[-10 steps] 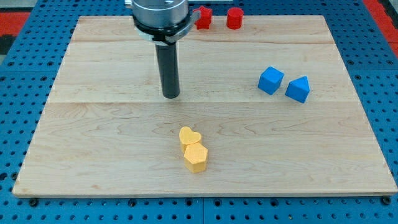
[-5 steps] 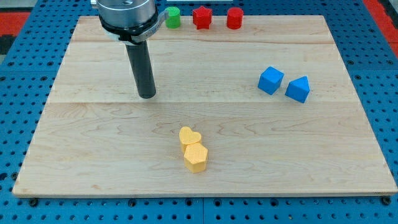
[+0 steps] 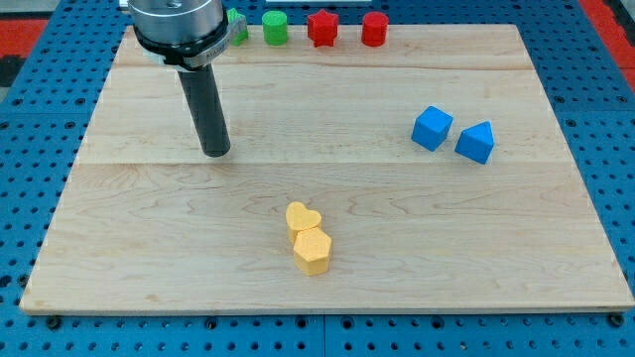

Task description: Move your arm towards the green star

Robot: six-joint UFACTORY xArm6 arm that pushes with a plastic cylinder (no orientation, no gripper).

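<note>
Steer your tip (image 3: 215, 153) up and slightly to the view's right, toward the bench's (image 3: 327, 109) top edge, where the green star (image 3: 236, 26) sits half hidden behind the arm; stop short so you don't knock it. Only a green sliver shows, left of the green cylinder (image 3: 275, 28). Your end effector is a plain rod, with no jaws to open or shut.

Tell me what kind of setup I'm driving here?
Probably a lab tabletop pushing rig: a wooden board lies on a blue perforated base, small coloured blocks such as the blue cube are scattered on it, and my tip rests on the board, clear of all blocks.
</note>
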